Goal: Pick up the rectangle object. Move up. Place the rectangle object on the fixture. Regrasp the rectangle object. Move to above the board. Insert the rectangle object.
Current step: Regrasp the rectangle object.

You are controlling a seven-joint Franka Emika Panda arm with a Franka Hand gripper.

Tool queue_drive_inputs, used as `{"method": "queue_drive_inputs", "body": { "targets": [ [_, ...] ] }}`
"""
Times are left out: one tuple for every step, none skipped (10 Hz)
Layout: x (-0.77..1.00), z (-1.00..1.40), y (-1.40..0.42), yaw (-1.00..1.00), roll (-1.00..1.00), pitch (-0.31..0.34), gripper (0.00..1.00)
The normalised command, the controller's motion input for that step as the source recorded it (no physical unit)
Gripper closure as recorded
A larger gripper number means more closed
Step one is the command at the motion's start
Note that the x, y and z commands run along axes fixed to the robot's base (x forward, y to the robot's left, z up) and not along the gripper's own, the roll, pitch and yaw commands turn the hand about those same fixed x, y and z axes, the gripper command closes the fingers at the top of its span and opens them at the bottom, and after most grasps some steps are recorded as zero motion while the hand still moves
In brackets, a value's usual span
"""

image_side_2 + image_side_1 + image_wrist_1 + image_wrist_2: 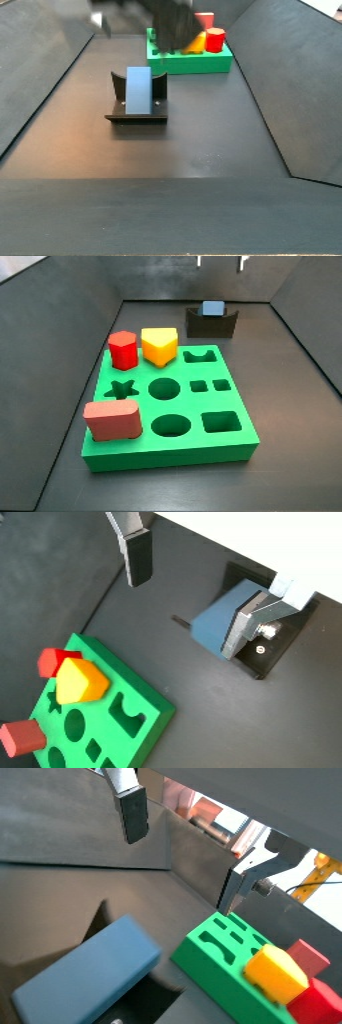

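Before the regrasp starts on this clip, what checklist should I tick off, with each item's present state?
1. Rectangle object rests on the fixture: ok, seen in both side views.
2. Pincer holds nothing: ok; in both wrist views the fingers stand apart with no piece between them.
3. Pincer clear of the block: ok; it hangs above and apart from it.
4. Block squarely seated in the fixture: cannot tell.
5. Board has a free rectangular hole: ok, several cut-outs are open.
6. Other blocks out of the way: ok; the red block and yellow block sit on the board, away from the fixture.
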Motion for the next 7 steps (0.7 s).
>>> {"method": "queue_drive_inputs", "body": {
  "targets": [
    [-0.07,0.53,-0.66,0.02,1.00,0.028,0.00],
    [-0.05,0.30,-0.47,0.02,1.00,0.026,0.00],
    [-0.04,0.07,-0.28,0.02,1.00,0.024,0.00],
    [-0.02,0.02,-0.04,0.02,1.00,0.022,0.00],
    [-0.02,0.03,0.00,0.02,1.00,0.021,0.00],
    [-0.03,0.01,-0.01,0.02,1.00,0.019,0.00],
    [-0.03,0.00,-0.03,0.02,1.00,0.011,0.00]
  ]
}}
